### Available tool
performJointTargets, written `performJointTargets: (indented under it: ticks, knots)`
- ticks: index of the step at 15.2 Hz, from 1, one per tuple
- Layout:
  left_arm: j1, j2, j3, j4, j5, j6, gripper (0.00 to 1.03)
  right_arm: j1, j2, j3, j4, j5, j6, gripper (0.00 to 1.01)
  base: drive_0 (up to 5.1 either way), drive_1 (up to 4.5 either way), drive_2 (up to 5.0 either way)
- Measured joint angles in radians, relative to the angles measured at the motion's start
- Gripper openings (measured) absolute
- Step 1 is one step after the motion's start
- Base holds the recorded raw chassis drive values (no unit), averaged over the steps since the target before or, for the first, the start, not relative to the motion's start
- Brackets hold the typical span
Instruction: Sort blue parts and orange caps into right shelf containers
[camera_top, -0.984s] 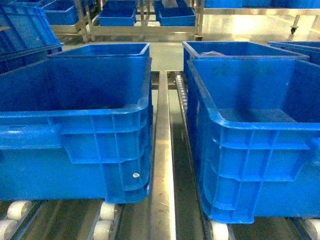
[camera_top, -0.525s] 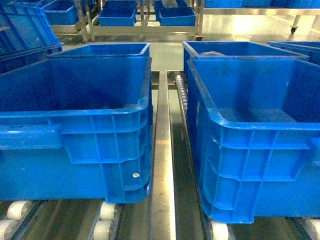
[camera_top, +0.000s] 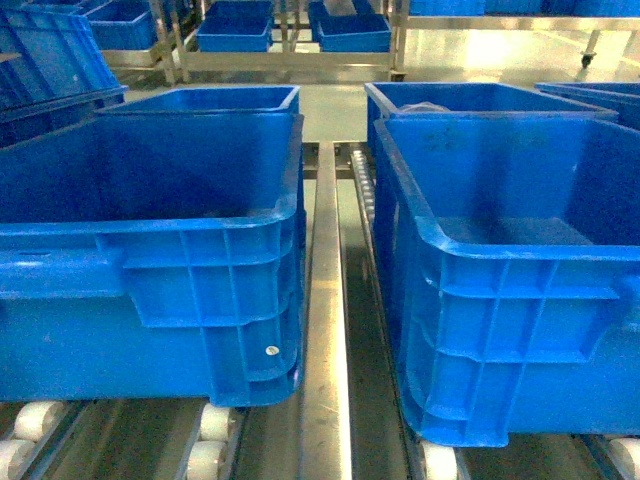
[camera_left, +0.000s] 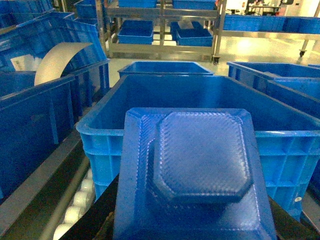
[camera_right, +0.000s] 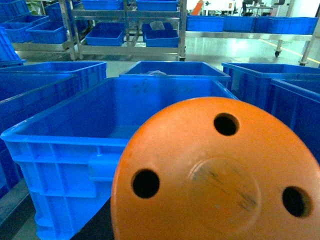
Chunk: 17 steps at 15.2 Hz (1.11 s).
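Note:
A blue part (camera_left: 200, 175), a textured square tray with a raised octagonal middle, fills the lower left wrist view, held before a blue container (camera_left: 102, 132). Only dark fingers (camera_left: 92, 222) of my left gripper show at its edges. An orange cap (camera_right: 215, 175) with three round holes fills the lower right wrist view, in front of another blue container (camera_right: 50, 137). My right gripper is mostly hidden behind it. In the head view two large blue containers (camera_top: 150, 235) (camera_top: 520, 262) stand side by side, and no gripper shows there.
The containers rest on white rollers (camera_top: 215, 425), with a metal rail (camera_top: 325, 330) between the two lanes. More blue crates (camera_top: 215, 98) (camera_top: 470, 98) stand behind them, and metal racks (camera_top: 235, 35) hold others at the back. A curved cream sheet (camera_left: 57, 60) lies in a left crate.

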Motion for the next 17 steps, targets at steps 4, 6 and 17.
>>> performJointTargets:
  ticks: [4,6,17]
  knots:
    - [0.0,0.0,0.0,0.0,0.0,0.0,0.43,0.0,0.0,0.0,0.0,0.0,0.0,0.44,0.0,0.0,0.0]
    - [0.0,0.0,0.0,0.002,-0.002,0.0,0.43,0.015,0.0,-0.001,0.026,0.038,-0.026,0.44,0.0,0.0,0.0]
    - [-0.072,1.46,0.601,0.818,-0.04,-0.023,0.43,0.118,1.232,0.509,0.893,0.134,-0.106,0.44,0.0,0.0,0.0]
